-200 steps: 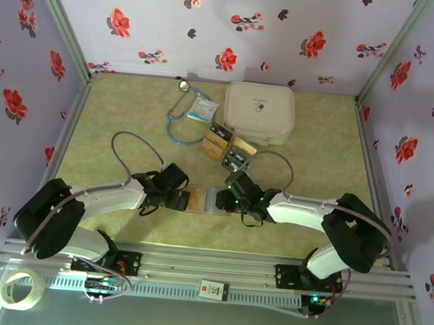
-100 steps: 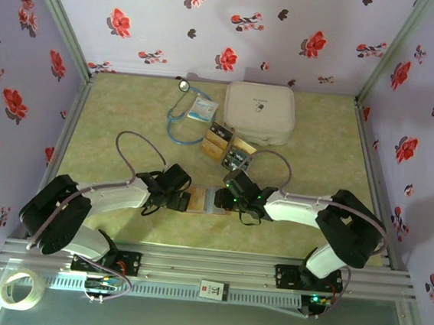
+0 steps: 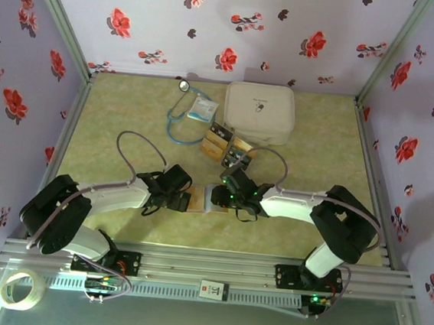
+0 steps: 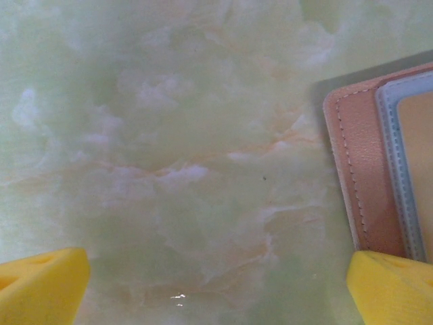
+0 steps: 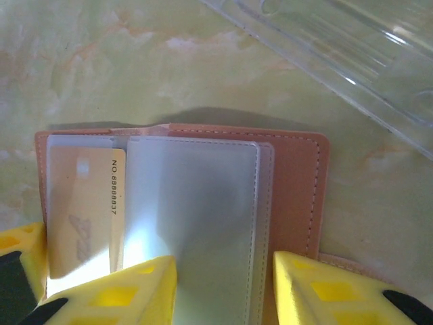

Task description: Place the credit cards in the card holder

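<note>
Pinkish card holder (image 5: 291,183) lies open — gold card (image 5: 78,210) pocketed — left gripper (image 4: 216,288), right gripper (image 5: 223,284) both unclenched

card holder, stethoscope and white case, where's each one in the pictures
card holder (image 5: 291,176): right wrist view, on its pinkish leather right flap.
stethoscope (image 3: 184,85): top external view, on the round chest piece.
white case (image 3: 259,111): top external view, on the middle of its lid.
</note>
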You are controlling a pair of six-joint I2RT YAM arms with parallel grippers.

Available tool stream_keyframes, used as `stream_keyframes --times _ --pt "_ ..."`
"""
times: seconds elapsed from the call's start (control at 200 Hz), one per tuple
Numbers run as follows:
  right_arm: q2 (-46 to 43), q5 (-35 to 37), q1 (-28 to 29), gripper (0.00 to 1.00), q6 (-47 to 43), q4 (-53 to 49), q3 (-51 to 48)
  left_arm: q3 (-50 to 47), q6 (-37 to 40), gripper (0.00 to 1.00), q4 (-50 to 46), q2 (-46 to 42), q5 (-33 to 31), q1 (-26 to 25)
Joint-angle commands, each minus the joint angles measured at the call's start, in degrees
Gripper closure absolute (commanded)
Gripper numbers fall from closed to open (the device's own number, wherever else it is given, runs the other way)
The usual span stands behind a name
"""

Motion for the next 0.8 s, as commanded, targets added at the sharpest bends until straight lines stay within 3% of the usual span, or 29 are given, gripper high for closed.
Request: stream_keyframes --times 0.0,0.36,0.795 --pt "0.3 -5.0 1.7 0.59 0.5 1.5 2.5 -0.3 -0.6 0.0 0.3 1.0 -0.3 -0.9" --pt "-0.4 -5.6 3.8 0.59 1.7 1.9 5.5 0.8 -1.5 0.0 -2.2 -5.6 -1.9 -0.6" --pt "11.8 -6.5 6.9 0.6 4.2 7.7 11.8 -0.8 -1.8 0.0 -7.1 -19.8 -5.5 5.2"
